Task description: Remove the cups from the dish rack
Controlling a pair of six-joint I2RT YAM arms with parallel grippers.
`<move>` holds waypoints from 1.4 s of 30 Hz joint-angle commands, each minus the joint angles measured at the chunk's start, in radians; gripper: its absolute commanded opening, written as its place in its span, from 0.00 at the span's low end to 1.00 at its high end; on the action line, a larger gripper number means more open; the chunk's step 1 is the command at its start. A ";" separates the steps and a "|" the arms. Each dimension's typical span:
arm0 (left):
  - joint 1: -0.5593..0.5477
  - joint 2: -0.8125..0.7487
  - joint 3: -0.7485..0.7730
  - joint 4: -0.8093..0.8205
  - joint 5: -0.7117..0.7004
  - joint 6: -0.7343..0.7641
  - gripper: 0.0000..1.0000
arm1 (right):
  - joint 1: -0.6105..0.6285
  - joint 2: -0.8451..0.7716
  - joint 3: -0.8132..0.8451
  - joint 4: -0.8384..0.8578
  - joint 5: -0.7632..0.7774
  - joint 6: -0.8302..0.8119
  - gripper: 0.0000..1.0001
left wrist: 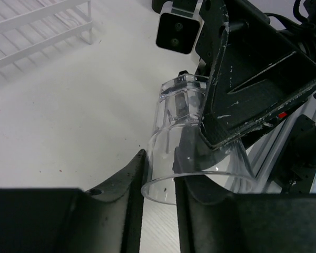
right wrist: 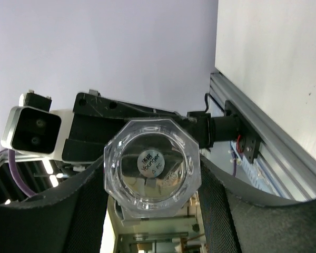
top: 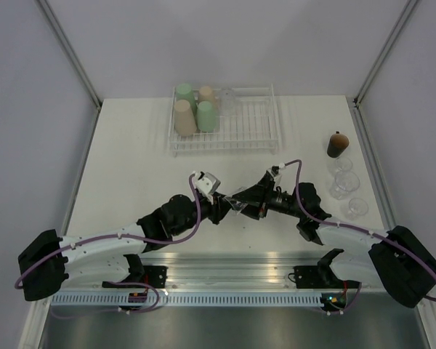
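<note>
Big white table (top: 131,160), with the dish rack (top: 254,134) sitting at its far side, so I'll place everything off that rack.

The left arm (top: 116,236) and right arm (top: 349,233) both reach in and meet on the near side of the rack, well apart from it, roughly in line with its right half.

Inside the rack, bunched at its left end, are two green tumblers (top: 206,116) and two beige tumblers (top: 184,118), all upside down. Just beside them, at the rack's far edge, there's what looks like one see-through cup (top: 229,94), hard to make out.

Off the rack's right end, on the table, stands the dark brown cup (top: 338,144). Nearer than that is a little row of loose clear cups (top: 344,183), three as far as I can count.

Now the action: the clear cup (left wrist: 168,132) is up off the table between the two arms, on the near side of the rack. The right gripper (right wrist: 152,179) has it, one finger pressed on each side of the body, and its eight-sided base faces that wrist camera. The left gripper (left wrist: 160,200) is at the cup's open end, fingers drawn in to a narrow gap with the rim wall sitting in it. Can't tell if it's actually pinching yet.
</note>
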 commanded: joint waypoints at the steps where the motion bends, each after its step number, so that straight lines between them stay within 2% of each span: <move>1: 0.004 -0.020 0.046 0.060 -0.024 0.013 0.24 | 0.032 -0.045 0.045 -0.110 -0.035 -0.107 0.01; 4: 0.004 -0.037 0.040 0.038 -0.036 0.006 0.05 | 0.032 -0.097 0.103 -0.335 0.001 -0.249 0.16; 5: 0.004 -0.041 0.038 0.032 -0.039 0.004 0.02 | 0.032 -0.106 0.118 -0.386 0.011 -0.282 0.29; 6: 0.004 -0.058 0.033 0.009 -0.045 0.004 0.02 | 0.032 -0.115 0.151 -0.490 0.029 -0.353 0.35; 7: 0.004 -0.066 0.032 -0.006 -0.071 0.006 0.02 | 0.032 -0.131 0.175 -0.557 0.046 -0.400 0.46; 8: 0.004 -0.078 0.032 -0.029 -0.094 0.007 0.02 | 0.032 -0.137 0.207 -0.745 0.072 -0.449 0.51; 9: 0.004 -0.093 0.032 -0.092 -0.123 0.007 0.02 | 0.030 -0.142 0.277 -0.849 0.113 -0.569 0.59; 12: 0.004 -0.162 0.017 -0.190 -0.211 0.003 0.02 | 0.030 -0.158 0.394 -1.163 0.306 -0.708 0.66; 13: 0.004 -0.198 0.014 -0.218 -0.221 -0.002 0.02 | 0.030 -0.172 0.413 -1.204 0.383 -0.759 0.70; 15: 0.004 -0.219 0.007 -0.262 -0.209 -0.029 0.02 | 0.030 -0.186 0.442 -1.267 0.429 -0.785 0.73; 16: 0.004 -0.233 0.003 -0.297 -0.193 -0.039 0.02 | 0.030 -0.200 0.445 -1.273 0.448 -0.791 0.78; 20: 0.004 -0.271 -0.058 -0.315 -0.182 -0.099 0.02 | 0.030 -0.205 0.422 -1.192 0.385 -0.768 0.87; 24: 0.004 -0.261 -0.054 -0.350 -0.171 -0.145 0.02 | 0.036 -0.198 0.419 -1.184 0.383 -0.800 0.90; 25: 0.004 -0.244 -0.021 -0.400 -0.168 -0.148 0.02 | 0.041 -0.203 0.427 -1.211 0.399 -0.825 0.91; 29: 0.004 -0.051 0.107 -0.566 -0.145 -0.172 0.02 | 0.075 -0.206 0.526 -1.339 0.494 -0.986 0.91; 31: 0.004 0.004 0.170 -0.600 -0.111 -0.180 0.02 | 0.096 -0.200 0.556 -1.395 0.528 -1.021 0.92; 37: 0.004 0.133 0.311 -0.681 -0.047 -0.192 0.02 | 0.249 -0.163 0.614 -1.454 0.691 -1.086 0.90; 42: 0.004 0.210 0.406 -0.747 0.004 -0.198 0.02 | 0.371 -0.077 0.646 -1.474 0.840 -1.075 0.83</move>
